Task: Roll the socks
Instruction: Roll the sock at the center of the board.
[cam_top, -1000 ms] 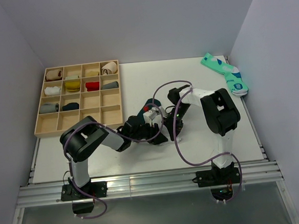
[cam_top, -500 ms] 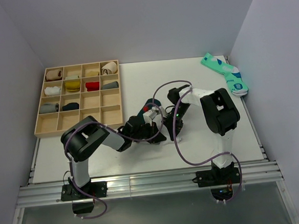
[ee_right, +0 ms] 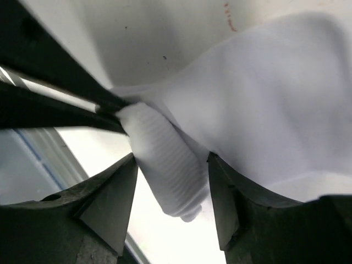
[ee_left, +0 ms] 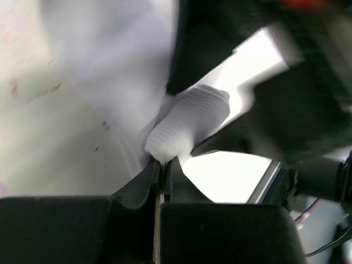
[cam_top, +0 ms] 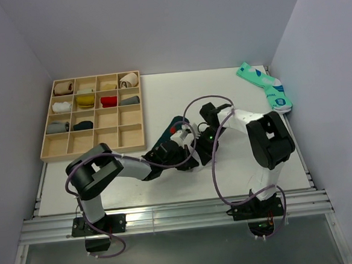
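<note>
The two socks lie mid-table between my grippers. The dark green sock (cam_top: pixel 175 123) shows a red mark; most of it is covered by the arms. The white sock (ee_left: pixel 190 118) is bunched into a ribbed fold (ee_right: pixel 165 165). My left gripper (ee_left: pixel 163 163) is shut on the tip of that white fold, its fingers (ee_right: pixel 55 99) coming in from the left in the right wrist view. My right gripper (ee_right: pixel 171 165) is open, one jaw on each side of the same fold. In the top view, the left gripper (cam_top: pixel 187 157) and right gripper (cam_top: pixel 206 148) meet over the socks.
A wooden compartment tray (cam_top: pixel 132 138) at the back left holds several rolled socks. A mint-green pair (cam_top: pixel 263 86) lies at the back right corner. Purple cables loop over both arms. The table's front edge runs just behind the arm bases.
My left gripper has closed onto the white sock's fold. My right gripper has opened round it, and the right arm's elbow has swung to the right.
</note>
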You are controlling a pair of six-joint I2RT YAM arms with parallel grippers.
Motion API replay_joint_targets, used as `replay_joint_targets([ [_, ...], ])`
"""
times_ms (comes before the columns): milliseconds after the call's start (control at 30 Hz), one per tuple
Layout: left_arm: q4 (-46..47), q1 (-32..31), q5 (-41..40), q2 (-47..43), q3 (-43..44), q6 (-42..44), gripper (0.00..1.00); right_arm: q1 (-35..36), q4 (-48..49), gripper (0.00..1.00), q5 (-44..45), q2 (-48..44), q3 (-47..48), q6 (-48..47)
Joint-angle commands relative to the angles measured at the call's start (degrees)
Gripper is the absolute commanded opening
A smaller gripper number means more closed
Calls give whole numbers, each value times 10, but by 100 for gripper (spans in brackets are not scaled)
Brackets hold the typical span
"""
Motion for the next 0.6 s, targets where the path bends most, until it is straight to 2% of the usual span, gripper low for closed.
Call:
replay_joint_targets([
  [0, -94, -2, -32, -17, -1, -76, 0, -12, 91, 62, 31, -54, -14, 0],
  [333, -243, -6, -12, -17, 81, -95, 0, -61, 89, 64, -3, -120, -41, -15],
  [567, -364, -3, 38, 10, 167, -100, 0, -85, 122, 64, -18, -222, -108, -42],
])
